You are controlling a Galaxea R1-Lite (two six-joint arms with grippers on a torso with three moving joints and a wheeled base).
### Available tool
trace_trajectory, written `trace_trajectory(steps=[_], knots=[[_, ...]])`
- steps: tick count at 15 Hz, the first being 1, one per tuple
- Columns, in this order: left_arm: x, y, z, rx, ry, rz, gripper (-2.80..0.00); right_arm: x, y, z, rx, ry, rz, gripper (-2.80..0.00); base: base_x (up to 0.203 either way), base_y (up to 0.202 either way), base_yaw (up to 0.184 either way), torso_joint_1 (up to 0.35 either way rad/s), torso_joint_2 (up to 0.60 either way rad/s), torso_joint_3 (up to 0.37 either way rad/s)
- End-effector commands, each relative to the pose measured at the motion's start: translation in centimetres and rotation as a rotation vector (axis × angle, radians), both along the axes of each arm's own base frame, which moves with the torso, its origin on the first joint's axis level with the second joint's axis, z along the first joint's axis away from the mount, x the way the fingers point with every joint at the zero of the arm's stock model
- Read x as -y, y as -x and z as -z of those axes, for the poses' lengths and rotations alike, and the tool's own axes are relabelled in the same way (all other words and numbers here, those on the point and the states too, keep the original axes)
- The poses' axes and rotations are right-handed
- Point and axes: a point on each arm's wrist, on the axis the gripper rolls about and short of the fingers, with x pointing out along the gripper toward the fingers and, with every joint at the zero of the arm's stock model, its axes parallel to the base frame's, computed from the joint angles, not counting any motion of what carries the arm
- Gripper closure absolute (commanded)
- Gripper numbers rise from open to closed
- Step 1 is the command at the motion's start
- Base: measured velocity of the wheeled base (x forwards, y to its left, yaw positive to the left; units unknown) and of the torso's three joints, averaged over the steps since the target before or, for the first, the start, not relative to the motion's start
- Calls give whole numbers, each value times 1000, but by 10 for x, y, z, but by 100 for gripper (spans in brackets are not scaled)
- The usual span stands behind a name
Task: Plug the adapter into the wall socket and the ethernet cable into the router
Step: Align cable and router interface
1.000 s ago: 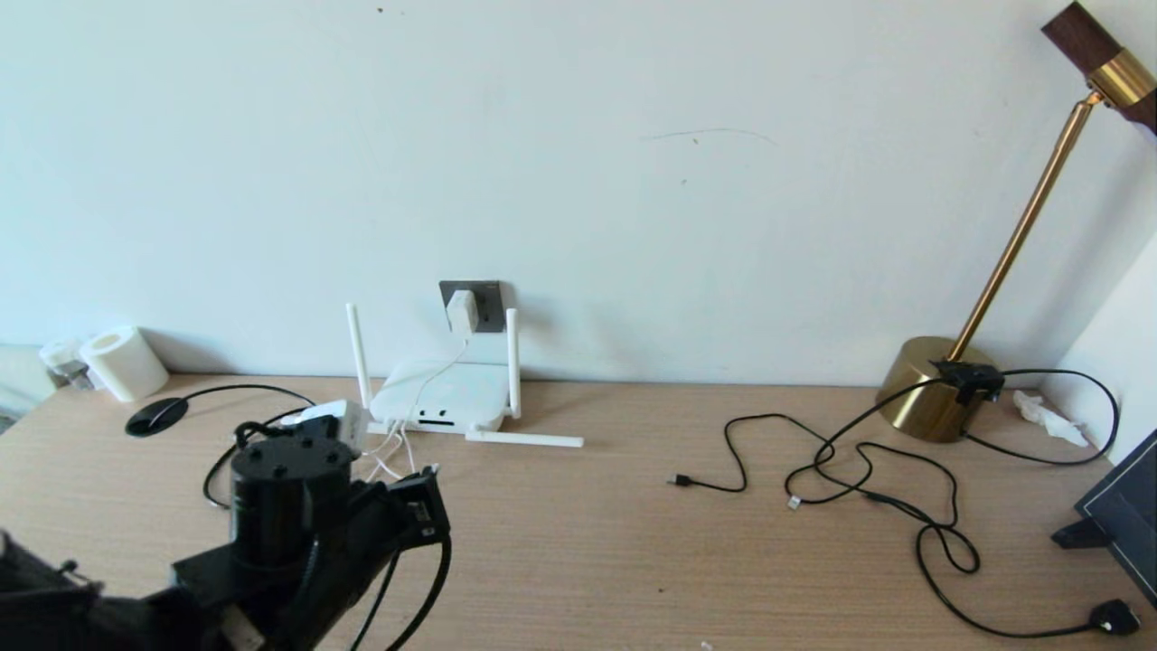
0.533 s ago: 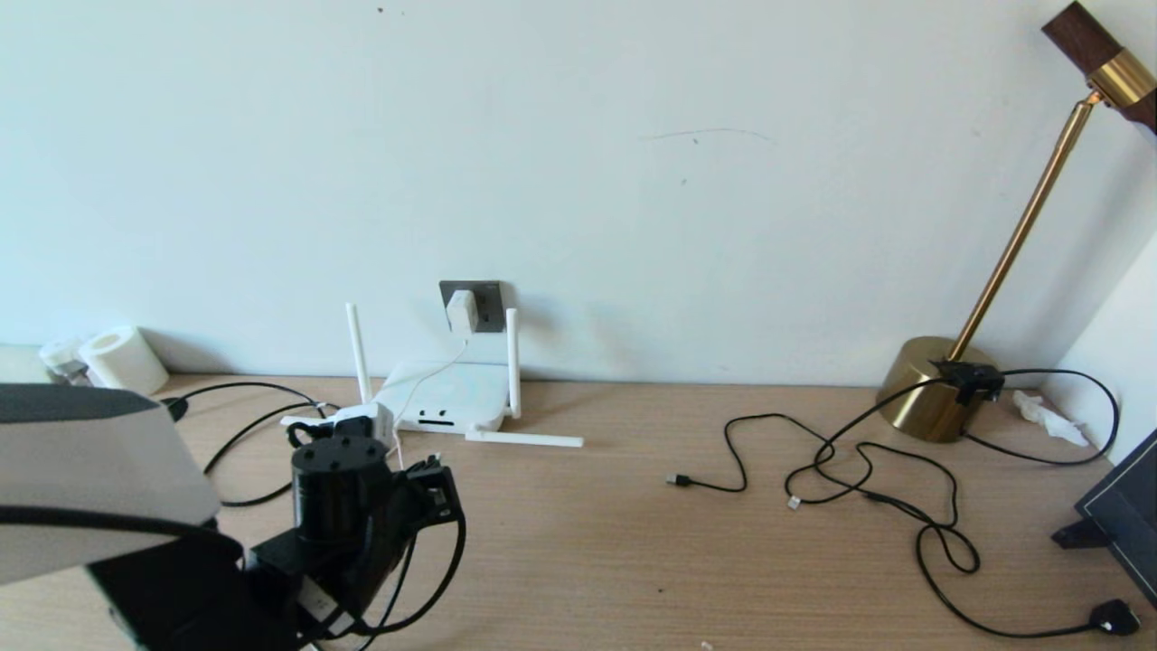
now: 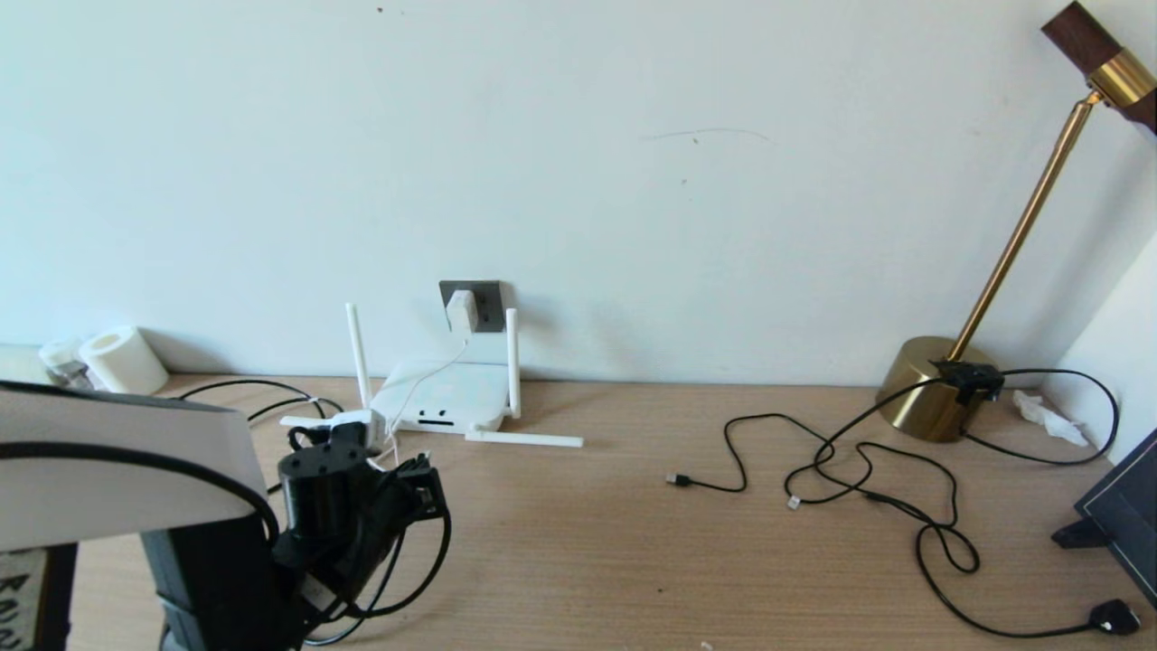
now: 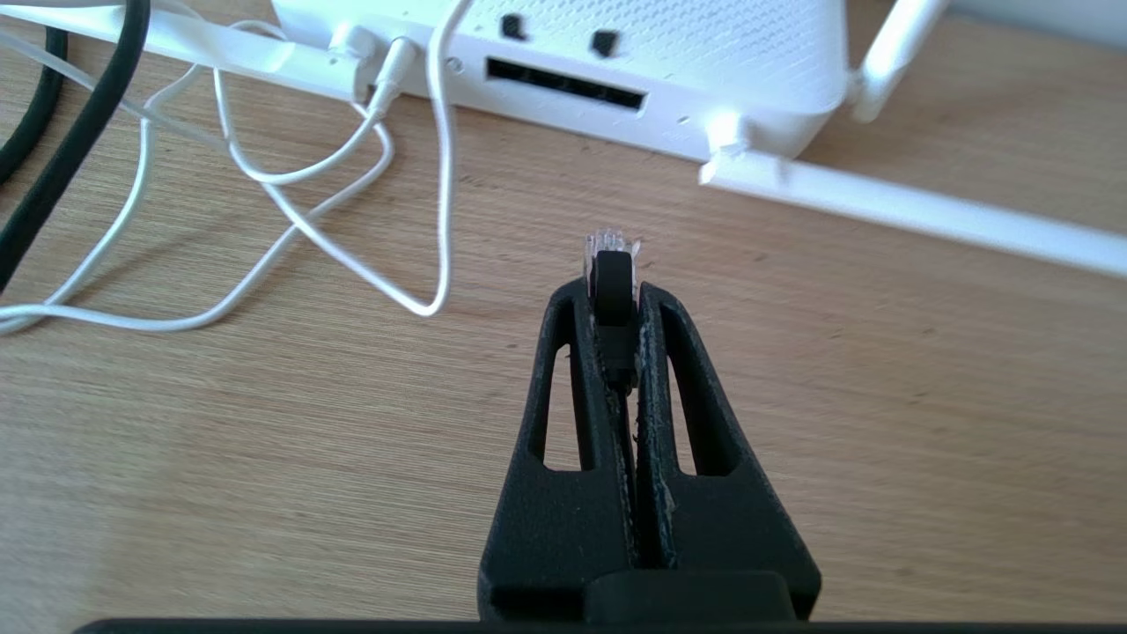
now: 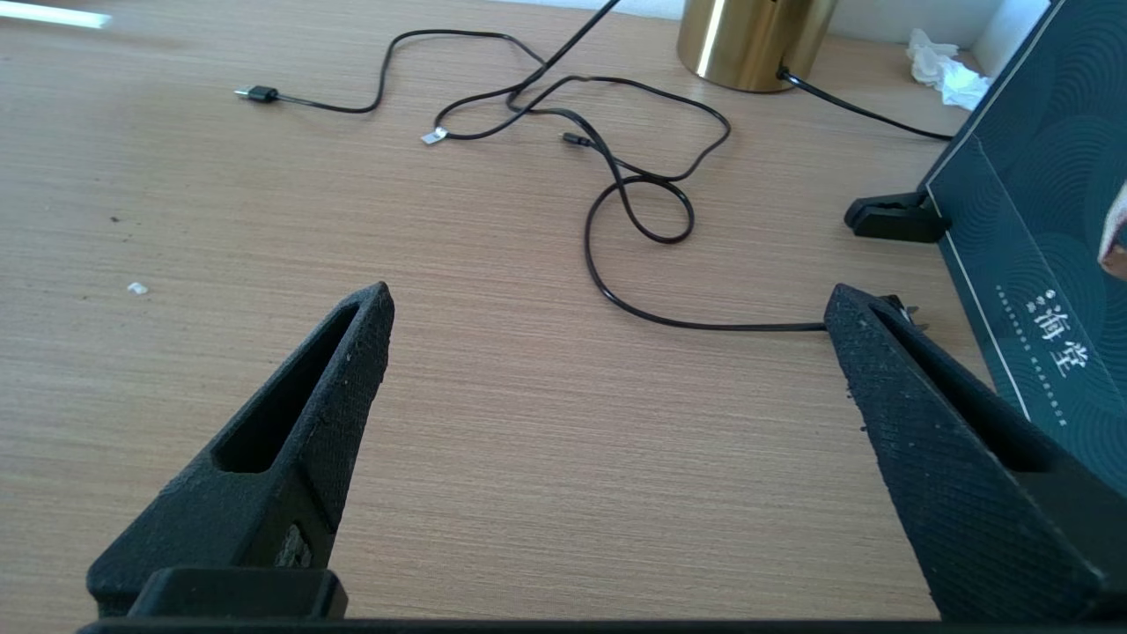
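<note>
Before the router [image 4: 669, 62], left gripper [image 4: 614, 291] pinches the ethernet cable [image 4: 610, 264] plug; right gripper [image 5: 607, 317] spread, idle.

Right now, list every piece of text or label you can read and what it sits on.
"海堂": pale characters on the dark green box, seen past the open right pincer; the smaller print beside them is too small to read.
"Ro...": a sticker on the left arm, cut off and blurred.
Router: no readable text.
</note>
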Motion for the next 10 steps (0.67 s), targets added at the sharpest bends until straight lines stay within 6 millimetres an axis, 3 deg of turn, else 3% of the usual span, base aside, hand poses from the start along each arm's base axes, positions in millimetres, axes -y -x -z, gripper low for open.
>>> trace_trajectory(steps=[1, 10], knots=[[-9, -3, 3, -9, 3, 13, 0, 0, 0, 0, -3, 1, -1, -280, 0, 0, 0, 0, 0, 0], [-10, -34, 18, 16, 15, 12, 0, 0, 0, 0, -2, 1, -1, -280, 0, 0, 0, 0, 0, 0]])
